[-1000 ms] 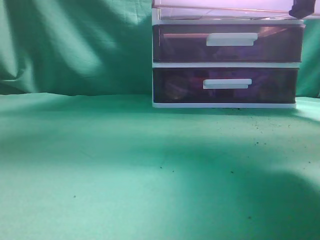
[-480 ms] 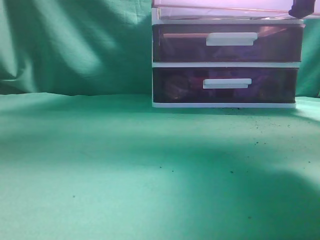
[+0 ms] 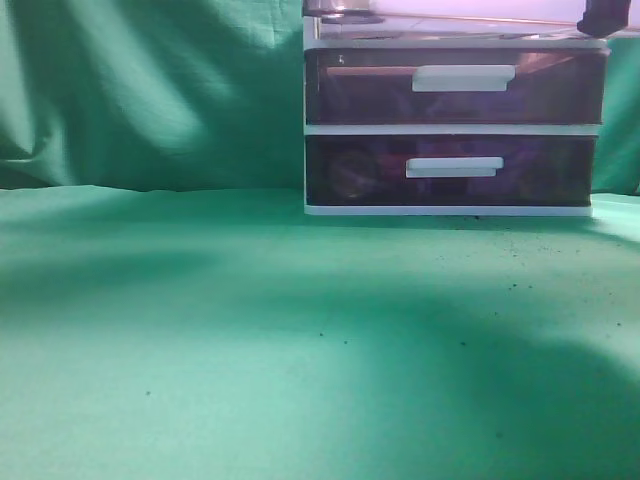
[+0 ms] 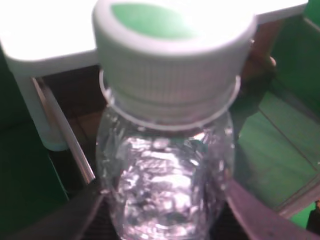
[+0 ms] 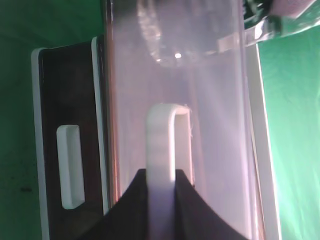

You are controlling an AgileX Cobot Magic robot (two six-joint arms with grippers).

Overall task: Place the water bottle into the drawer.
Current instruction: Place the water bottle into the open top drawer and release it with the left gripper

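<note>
My left gripper [image 4: 162, 222] is shut on the water bottle [image 4: 165, 165], a clear bottle with a white ribbed cap. In the left wrist view the bottle hangs over the white-framed drawer unit [image 4: 45, 55]. In the exterior view the bottle's lower end [image 3: 340, 10] shows at the left end of the pulled-out top drawer [image 3: 470, 14], at the frame's top edge. My right gripper [image 5: 161, 187] is shut on the drawer's white bar handle [image 5: 162, 135]; it shows dark at the drawer's right end in the exterior view [image 3: 603, 18]. The drawer front [image 5: 215, 125] is translucent pinkish.
Two darker purple drawers [image 3: 455, 90] [image 3: 450, 170] sit shut below the top one. The unit stands at the back right of a green cloth table [image 3: 300, 340]. A green cloth backdrop [image 3: 150, 90] hangs behind.
The bottle's lower end has come down into the exterior view at the left end of the top drawer. My right gripper and the drawer have not moved.
</note>
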